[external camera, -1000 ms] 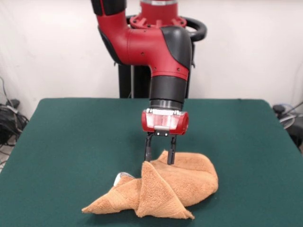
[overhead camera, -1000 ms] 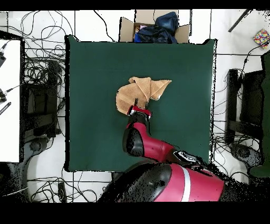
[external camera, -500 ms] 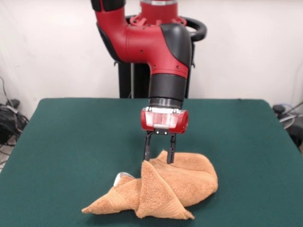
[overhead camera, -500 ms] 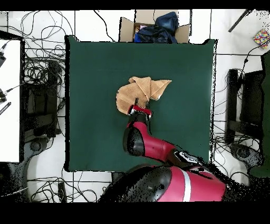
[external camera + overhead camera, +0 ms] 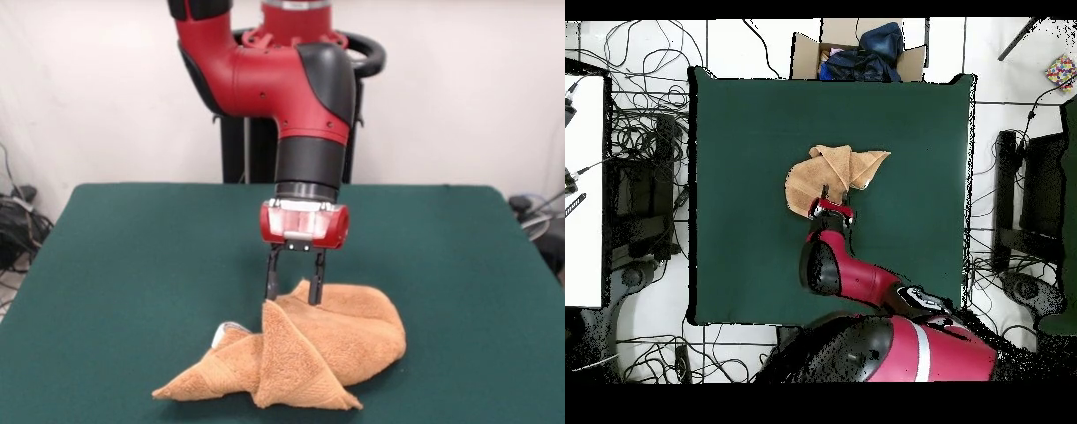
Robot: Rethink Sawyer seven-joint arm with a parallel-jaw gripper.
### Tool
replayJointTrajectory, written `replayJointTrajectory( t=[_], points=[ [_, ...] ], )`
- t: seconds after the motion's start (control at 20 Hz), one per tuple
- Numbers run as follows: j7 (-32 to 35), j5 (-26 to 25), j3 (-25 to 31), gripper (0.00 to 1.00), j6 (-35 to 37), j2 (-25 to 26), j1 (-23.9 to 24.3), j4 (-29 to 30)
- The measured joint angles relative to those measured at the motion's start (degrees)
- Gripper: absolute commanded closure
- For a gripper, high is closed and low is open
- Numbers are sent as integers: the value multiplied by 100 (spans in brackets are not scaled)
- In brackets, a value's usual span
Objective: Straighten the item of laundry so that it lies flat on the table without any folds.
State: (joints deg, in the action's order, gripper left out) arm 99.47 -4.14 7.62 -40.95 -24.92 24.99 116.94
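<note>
The orange-tan towel (image 5: 340,340) lies crumpled in a folded heap near the front edge of the green table (image 5: 132,265). One corner is folded over into a triangle at the front, and a small white tag (image 5: 228,326) shows at its left. My gripper (image 5: 293,299) points down at a slant over the heap's back edge. Its fingers are apart, with the tips at a raised fold of the towel. In the overhead view the towel (image 5: 815,180) lies mid-table (image 5: 745,120) with the gripper (image 5: 831,203) at the edge nearest the robot's base.
A cardboard box (image 5: 855,50) of dark cloth stands past the table's edge opposite the robot in the overhead view. Cables (image 5: 635,130) and furniture lie on the floor on both sides. The pedestal (image 5: 238,150) stands behind the table.
The gripper has risen slightly and shifted a little to the left in the front view. The towel has not moved.
</note>
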Motion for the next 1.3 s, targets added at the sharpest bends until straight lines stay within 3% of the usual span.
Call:
replayJointTrajectory(
  t=[1.3],
  points=[
    [0,-608,-168,0,0,4,249,-15]
  ],
)
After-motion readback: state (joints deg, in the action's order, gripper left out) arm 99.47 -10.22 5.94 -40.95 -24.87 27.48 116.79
